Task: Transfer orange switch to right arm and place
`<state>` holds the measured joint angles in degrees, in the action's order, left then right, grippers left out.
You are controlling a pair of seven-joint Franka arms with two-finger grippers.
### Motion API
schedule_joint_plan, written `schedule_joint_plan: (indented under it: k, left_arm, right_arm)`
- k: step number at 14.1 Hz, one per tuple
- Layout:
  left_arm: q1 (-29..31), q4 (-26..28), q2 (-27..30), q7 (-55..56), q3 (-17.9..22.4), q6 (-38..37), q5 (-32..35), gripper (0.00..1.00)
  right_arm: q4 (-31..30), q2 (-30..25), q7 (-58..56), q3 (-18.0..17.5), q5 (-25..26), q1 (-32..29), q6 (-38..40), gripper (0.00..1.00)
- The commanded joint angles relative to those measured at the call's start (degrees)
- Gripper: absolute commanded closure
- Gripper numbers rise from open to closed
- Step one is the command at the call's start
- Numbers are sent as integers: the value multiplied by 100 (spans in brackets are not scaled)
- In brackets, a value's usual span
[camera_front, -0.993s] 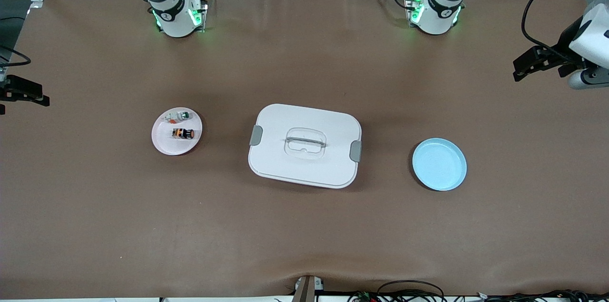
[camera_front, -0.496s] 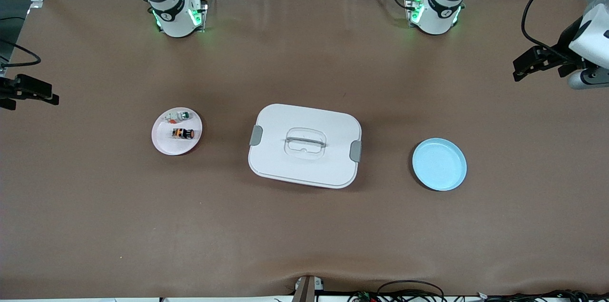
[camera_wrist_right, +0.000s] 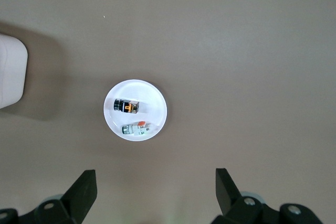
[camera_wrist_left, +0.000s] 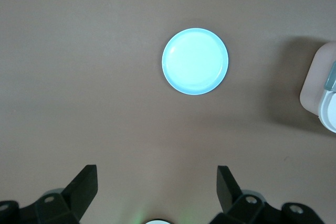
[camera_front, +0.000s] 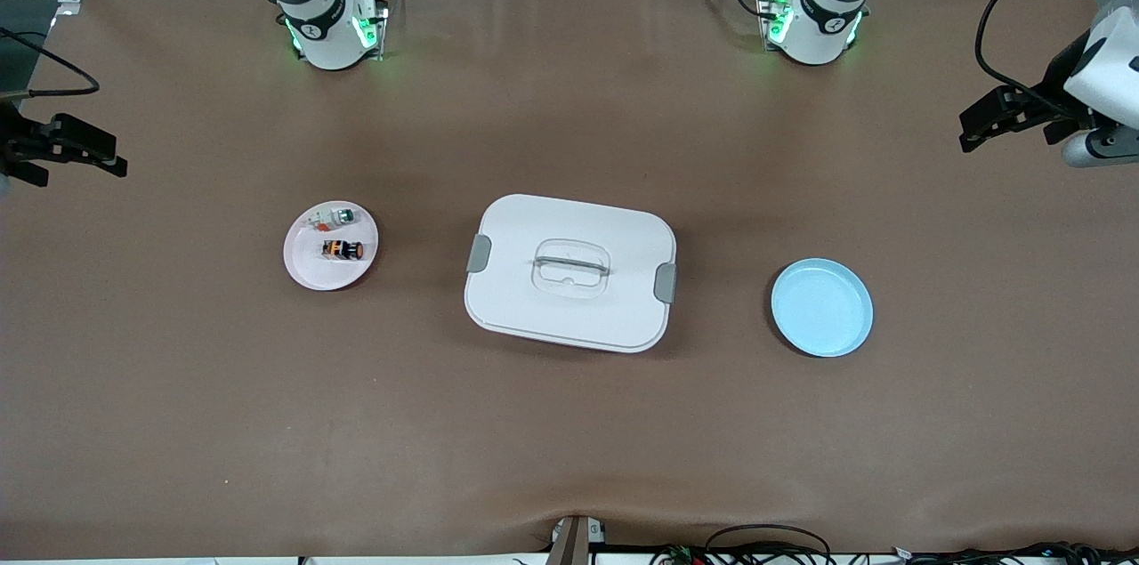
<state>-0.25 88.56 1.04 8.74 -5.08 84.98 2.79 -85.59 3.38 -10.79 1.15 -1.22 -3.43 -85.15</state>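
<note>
Lying on its side in the white plate, the orange switch sits just beside a whitish switch with a green tip, which you can see lies farther from the front camera on the same plate. You find that plate toward the right arm's end of the table, with nothing gripping either part. At the middle of the table stands a white lidded box with grey clips at its two ends and a recessed handle on top. Toward the left arm's end you see an empty light blue plate, well apart from the box. Your right gripper hangs over the table edge at the right arm's end, well away from the white plate; its wrist view shows the fingers spread wide apart with nothing between them, the plate and both switches below. Your left gripper hangs over the table's edge at the left arm's end; its wrist view shows its fingers also spread apart and empty, with the blue plate below.
</note>
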Motion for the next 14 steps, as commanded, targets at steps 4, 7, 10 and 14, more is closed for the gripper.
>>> schedule_joint_plan:
  k: [4,7,10,14]
  left_arm:
    - [7,-41,63,-144,59,-70,-77,0]
    - [7,-198,37,-127,59,-70,-68,0]
    - [-2,-252,-16,-109,59,-70,-77,0]
    - [-46,-243,-16,-109,33,-78,-77,0]
  right_arm:
    - [-204,-258,121,-18,-10,9,69,0]
    - [-186,-232,121,-9,-10,61,-19,0]
    - [-195,-232,121,26,-10,97,-10,0]
    - [-204,-232,121,44,-10,106,-1,0]
